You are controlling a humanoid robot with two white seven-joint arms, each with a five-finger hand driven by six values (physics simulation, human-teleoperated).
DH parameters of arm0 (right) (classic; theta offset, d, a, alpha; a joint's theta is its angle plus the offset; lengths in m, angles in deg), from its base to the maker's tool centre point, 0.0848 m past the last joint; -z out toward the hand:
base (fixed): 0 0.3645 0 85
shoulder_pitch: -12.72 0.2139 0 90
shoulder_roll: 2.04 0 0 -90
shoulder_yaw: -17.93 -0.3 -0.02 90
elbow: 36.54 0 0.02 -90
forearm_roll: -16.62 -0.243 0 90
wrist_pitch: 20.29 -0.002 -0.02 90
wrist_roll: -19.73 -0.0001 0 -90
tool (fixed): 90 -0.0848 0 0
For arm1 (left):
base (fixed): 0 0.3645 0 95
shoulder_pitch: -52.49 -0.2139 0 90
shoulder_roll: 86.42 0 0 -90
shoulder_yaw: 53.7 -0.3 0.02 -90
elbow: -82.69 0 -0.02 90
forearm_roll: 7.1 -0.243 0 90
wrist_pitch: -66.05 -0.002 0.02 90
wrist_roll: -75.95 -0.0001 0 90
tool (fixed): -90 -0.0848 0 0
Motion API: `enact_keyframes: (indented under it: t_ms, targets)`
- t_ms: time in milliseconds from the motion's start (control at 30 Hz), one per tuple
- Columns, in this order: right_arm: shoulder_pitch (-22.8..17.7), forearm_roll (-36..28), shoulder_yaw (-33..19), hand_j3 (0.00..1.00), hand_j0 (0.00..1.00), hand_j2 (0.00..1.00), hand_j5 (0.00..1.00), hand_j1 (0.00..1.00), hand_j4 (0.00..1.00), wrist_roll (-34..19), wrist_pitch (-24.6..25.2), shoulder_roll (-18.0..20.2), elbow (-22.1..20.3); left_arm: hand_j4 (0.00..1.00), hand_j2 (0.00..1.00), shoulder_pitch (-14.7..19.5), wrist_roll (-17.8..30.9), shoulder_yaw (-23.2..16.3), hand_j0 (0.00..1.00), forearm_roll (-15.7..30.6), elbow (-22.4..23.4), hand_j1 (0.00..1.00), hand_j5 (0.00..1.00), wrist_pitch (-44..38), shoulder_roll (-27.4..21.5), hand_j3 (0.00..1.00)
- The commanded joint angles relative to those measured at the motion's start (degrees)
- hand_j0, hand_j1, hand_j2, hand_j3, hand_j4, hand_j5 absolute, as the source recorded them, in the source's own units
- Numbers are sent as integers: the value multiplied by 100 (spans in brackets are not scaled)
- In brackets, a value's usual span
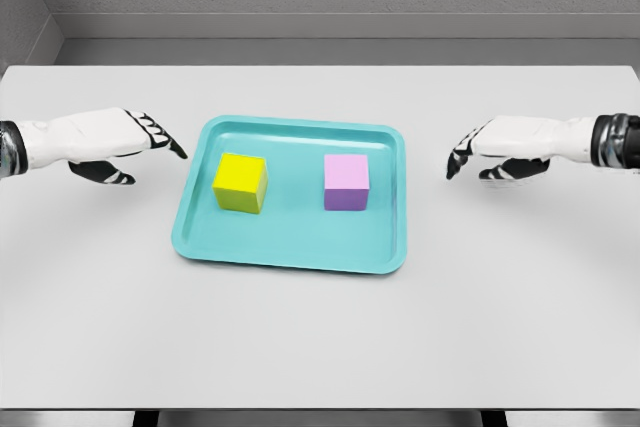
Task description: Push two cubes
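The left hand (120, 142) hovers over the desk (320, 337), fingers loosely extended, holding nothing. The yellow cube (240, 183) lies to its right, nearer this hand, inside the teal tray (290, 252). Beside it but apart in the same tray sits the purple cube (346, 183), left of the right hand (495, 147), likewise relaxed and empty.

Yellow cube (240, 182) and lilac cube (346, 183) on teal tray (290, 252); pale grey table (320, 337); white hands, black fingertips: left hand (112, 147), right hand (505, 147).
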Motion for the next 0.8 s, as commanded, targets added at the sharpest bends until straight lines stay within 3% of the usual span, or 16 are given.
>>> enact_keyframes:
  t_ms: [0,133,233,433,767]
  targets:
    - [17,-32,65,15,15,15,15,15,15,-98,12,-109,-70,79,79,0,-2,6,79,-42,88,79,79,-14,186,79]
    - [466,196,540,13,13,13,13,13,13,-98,12,-610,-53,79,79,-9,-2,-56,79,-42,88,79,79,-14,300,79]
    - [641,231,909,12,12,12,12,12,12,-98,12,-716,-35,79,79,-88,-2,-47,79,-33,70,79,79,-14,309,79]
    - [765,407,1208,12,12,12,12,12,12,-98,12,-892,0,79,79,-229,-2,-38,79,-15,-35,79,79,-14,309,79]
    - [852,530,1234,12,12,12,12,12,12,-98,12,-1155,228,79,79,-229,-2,-56,79,-42,-106,79,79,-14,414,79]
